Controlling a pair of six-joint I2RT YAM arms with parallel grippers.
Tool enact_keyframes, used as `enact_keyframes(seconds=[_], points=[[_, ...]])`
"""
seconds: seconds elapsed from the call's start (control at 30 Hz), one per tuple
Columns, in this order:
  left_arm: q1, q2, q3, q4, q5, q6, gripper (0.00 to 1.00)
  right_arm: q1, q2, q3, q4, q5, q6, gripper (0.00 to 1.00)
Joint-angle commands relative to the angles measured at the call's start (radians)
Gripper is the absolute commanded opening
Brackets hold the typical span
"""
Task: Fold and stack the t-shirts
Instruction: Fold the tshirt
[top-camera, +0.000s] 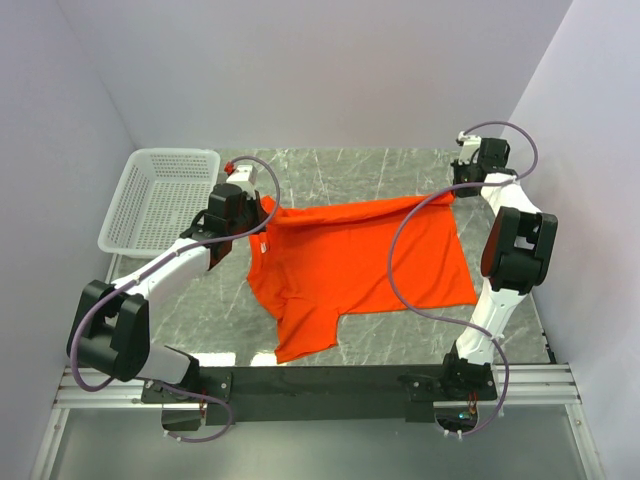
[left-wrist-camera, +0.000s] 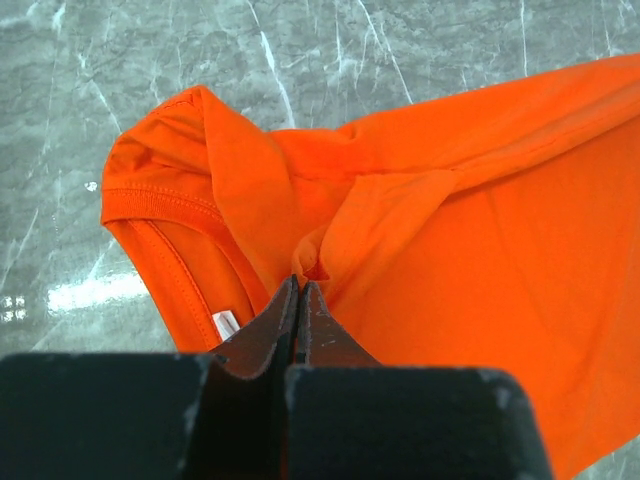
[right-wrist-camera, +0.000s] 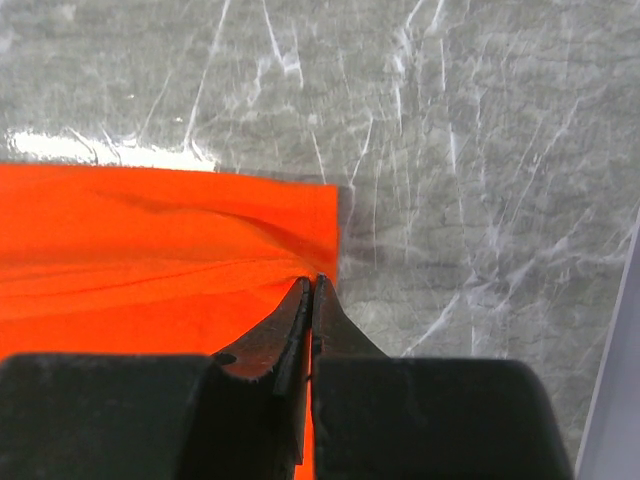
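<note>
The orange-red t-shirt (top-camera: 350, 265) hangs stretched between both grippers over the grey marble table, its lower part and one sleeve resting on the table. My left gripper (top-camera: 262, 212) is shut on the t-shirt near the collar; in the left wrist view (left-wrist-camera: 300, 282) the cloth (left-wrist-camera: 470, 200) bunches at the fingertips and a small white neck label (left-wrist-camera: 226, 323) shows. My right gripper (top-camera: 455, 190) is shut on the t-shirt's far right corner; in the right wrist view (right-wrist-camera: 311, 281) the cloth (right-wrist-camera: 150, 240) pulls taut to the left.
A white plastic mesh basket (top-camera: 160, 200) stands at the far left of the table, just behind my left arm. Grey walls close in the left, back and right sides. A black rail (top-camera: 320, 380) runs along the near edge.
</note>
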Motion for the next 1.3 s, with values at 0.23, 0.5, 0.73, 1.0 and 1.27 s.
enact_keyframes(seconds=[0.23, 0.5, 0.73, 1.0, 1.27], points=[[-0.004, -0.017, 0.0, 0.029, -0.016, -0.001, 0.01, -0.011, -0.049, -0.05, 0.008, 0.018, -0.085, 0.02], [-0.004, -0.009, -0.004, 0.023, -0.016, -0.002, 0.01, -0.013, -0.07, -0.09, 0.023, 0.017, -0.111, 0.02], [-0.004, 0.0, -0.008, 0.023, -0.016, 0.001, 0.01, -0.014, -0.069, -0.104, 0.026, 0.023, -0.117, 0.02], [-0.004, -0.002, -0.007, 0.023, -0.016, 0.002, 0.01, -0.022, -0.075, -0.113, 0.025, 0.029, -0.126, 0.02], [-0.004, 0.003, -0.017, 0.023, -0.01, 0.001, 0.01, -0.027, -0.079, -0.127, 0.031, 0.021, -0.12, 0.01]])
